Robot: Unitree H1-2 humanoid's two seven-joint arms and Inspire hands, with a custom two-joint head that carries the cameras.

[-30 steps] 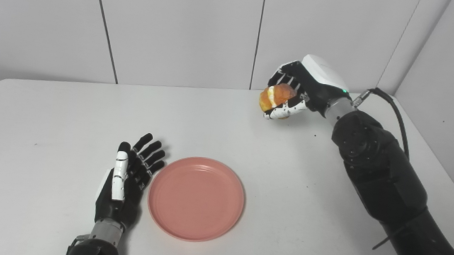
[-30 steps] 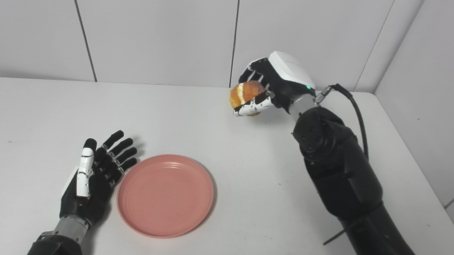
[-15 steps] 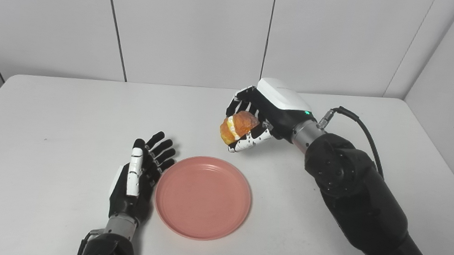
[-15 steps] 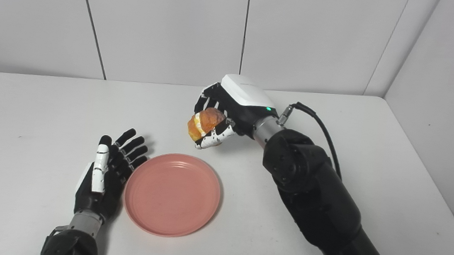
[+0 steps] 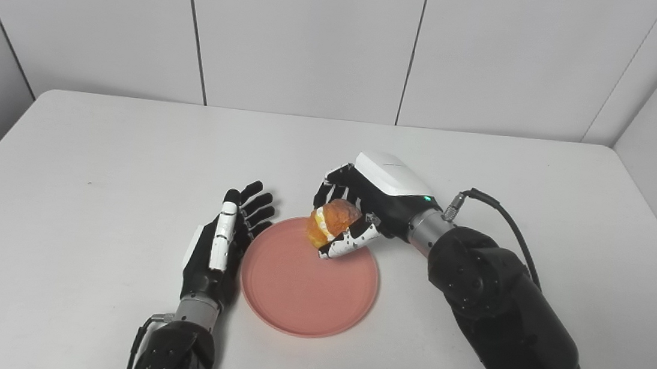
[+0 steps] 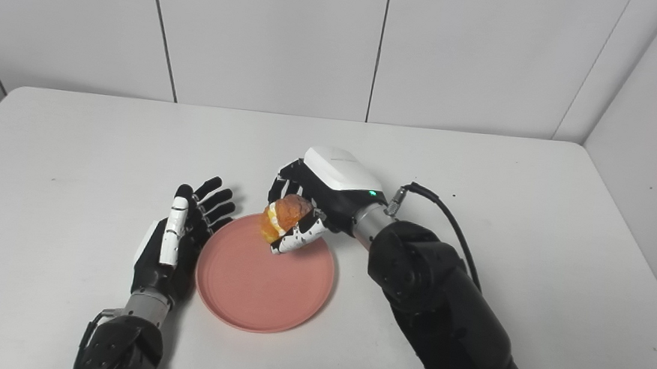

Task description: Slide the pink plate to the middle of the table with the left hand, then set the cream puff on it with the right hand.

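Observation:
A pink plate (image 5: 300, 293) lies flat near the middle of the white table (image 5: 96, 150). My right hand (image 5: 363, 203) is shut on the golden cream puff (image 5: 331, 221) and holds it over the plate's far rim, a little above it. My left hand (image 5: 223, 244) is open, its fingers stretched out, resting on the table against the plate's left rim. In the right eye view the puff (image 6: 284, 215) and the plate (image 6: 252, 288) show the same way.
The table's back edge meets a white panelled wall (image 5: 306, 38). A black cable (image 5: 508, 226) loops from my right wrist over the table. My right forearm (image 5: 509, 310) crosses the table's near right part.
My right hand has carried the cream puff from the far right of the table down toward me to above the plate's far rim. The camera has shifted. The left hand stays beside the plate.

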